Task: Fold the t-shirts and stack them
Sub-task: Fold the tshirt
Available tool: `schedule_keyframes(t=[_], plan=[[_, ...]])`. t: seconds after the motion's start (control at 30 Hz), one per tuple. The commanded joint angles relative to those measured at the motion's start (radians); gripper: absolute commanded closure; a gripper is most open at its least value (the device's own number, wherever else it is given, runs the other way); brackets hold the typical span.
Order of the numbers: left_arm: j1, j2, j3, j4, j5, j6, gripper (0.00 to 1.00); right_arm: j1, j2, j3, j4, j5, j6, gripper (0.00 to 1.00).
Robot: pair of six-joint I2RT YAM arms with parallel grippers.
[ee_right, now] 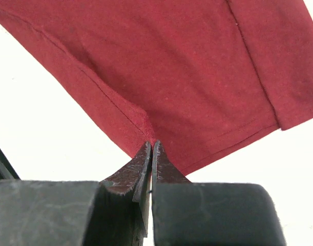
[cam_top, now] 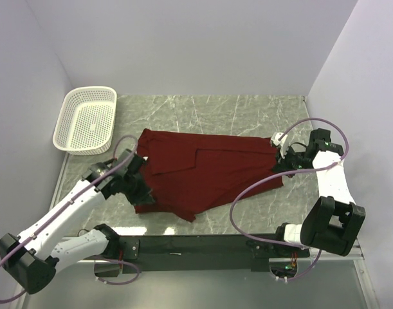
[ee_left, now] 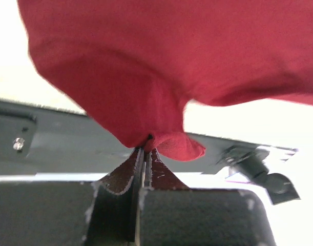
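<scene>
No readable text, brand, number or sign anywhere: t-shirt (cam_top: 206,168), basket (cam_top: 87,120) and bench (cam_top: 247,112) all unmarked.

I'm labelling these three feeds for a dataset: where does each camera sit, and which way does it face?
Top external: above and behind the arm bases, looking down and forward over the table, maroon t-shirt and white basket; both arms show.
Left wrist: on the left arm, looking along the left gripper, shut on a bunched t-shirt edge; its fingers show.
Right wrist: on the right arm, looking along the right gripper, shut on a stitched t-shirt edge; its fingers show.
Shared: all three see the t-shirt.
</scene>
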Motion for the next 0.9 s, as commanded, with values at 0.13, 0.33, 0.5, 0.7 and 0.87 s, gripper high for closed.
schedule_keyframes(t=[0.13, 0.33, 0.5, 0.7, 0.87], plan=[[0.139, 0.052, 0.119, 0.025, -0.073, 0.157, 1.0, -0.007, -0.005, 0.026, 0.046, 0.004, 0.089, 1.0], [0.249, 0.059, 0.164, 0.108, -0.073, 0.218, 1.0, -0.007, 0.019, 0.034, 0.089, 0.019, 0.146, 1.0], [0.292, 0.095, 0.199, 0.183, -0.059, 0.253, 1.0, -0.007, 0.041, 0.032, 0.132, 0.038, 0.19, 1.0], [0.306, 0.175, 0.236, 0.275, -0.029, 0.293, 1.0, -0.007, 0.061, 0.023, 0.165, 0.042, 0.216, 1.0], [0.306, 0.23, 0.268, 0.303, -0.006, 0.325, 1.0, -0.007, 0.062, 0.025, 0.195, 0.05, 0.248, 1.0]])
